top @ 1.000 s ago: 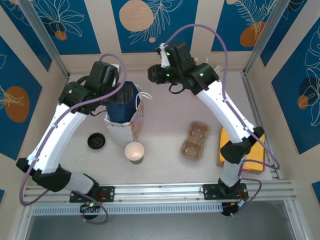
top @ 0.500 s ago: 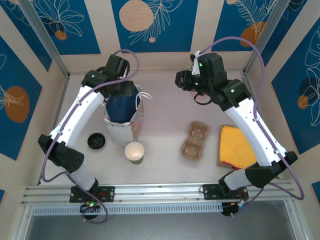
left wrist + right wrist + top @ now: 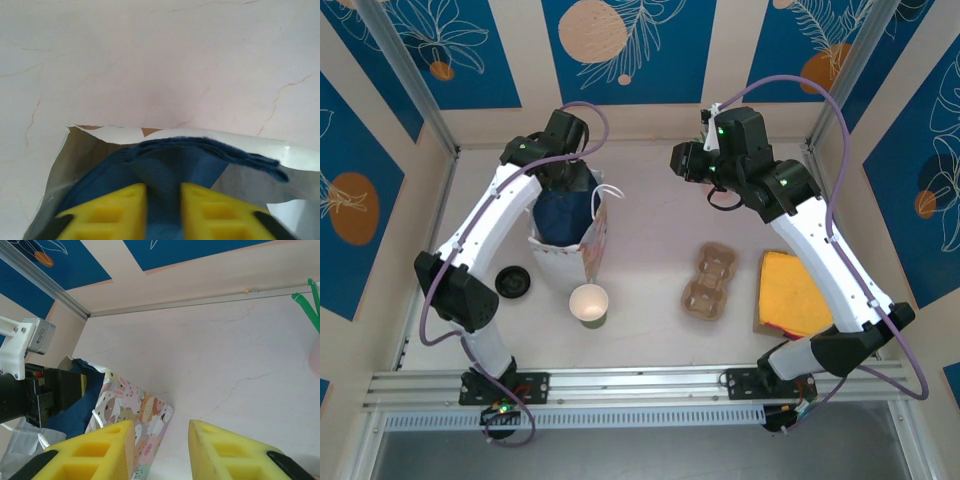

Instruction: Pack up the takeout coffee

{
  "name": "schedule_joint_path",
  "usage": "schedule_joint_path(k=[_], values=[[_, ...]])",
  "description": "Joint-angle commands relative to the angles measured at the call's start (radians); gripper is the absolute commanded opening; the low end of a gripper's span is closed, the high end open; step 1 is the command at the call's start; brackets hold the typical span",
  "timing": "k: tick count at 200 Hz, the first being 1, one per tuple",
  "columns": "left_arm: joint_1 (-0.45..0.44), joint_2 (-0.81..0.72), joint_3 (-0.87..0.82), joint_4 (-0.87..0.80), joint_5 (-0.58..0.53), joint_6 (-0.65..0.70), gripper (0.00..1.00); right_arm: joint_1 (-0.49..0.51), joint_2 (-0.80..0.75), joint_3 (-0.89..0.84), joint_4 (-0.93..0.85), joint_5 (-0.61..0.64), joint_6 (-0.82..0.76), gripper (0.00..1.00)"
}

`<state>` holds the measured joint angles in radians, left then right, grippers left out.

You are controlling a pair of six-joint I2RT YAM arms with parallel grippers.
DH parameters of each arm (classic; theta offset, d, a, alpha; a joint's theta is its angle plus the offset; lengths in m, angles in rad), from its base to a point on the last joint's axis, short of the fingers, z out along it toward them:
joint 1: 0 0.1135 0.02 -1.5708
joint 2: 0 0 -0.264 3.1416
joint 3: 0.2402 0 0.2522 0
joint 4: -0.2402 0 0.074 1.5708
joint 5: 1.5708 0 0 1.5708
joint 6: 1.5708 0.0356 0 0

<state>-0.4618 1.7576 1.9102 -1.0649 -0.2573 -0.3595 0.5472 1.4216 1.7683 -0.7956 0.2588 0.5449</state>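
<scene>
We count one gift bag, one lidless green paper cup, one loose black lid, one moulded pulp carrier and one flat yellow pad on the pale marbled counter. The left fingers, blocky yellow plastic, stand nearly together just above the bag's mouth and its folded dark-blue lining. Whether they nip it, we cannot tell. The right fingers are spread on nothing, with the bag's cartoon-printed side down to their left.
</scene>
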Motion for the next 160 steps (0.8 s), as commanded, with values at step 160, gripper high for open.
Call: schedule_joint_path(k=[160], values=[[-0.006,-0.163,-0.212,0.001,0.125,-0.088,0.04,-0.009,0.043,0.001,0.028,-0.042,0.027,0.34]])
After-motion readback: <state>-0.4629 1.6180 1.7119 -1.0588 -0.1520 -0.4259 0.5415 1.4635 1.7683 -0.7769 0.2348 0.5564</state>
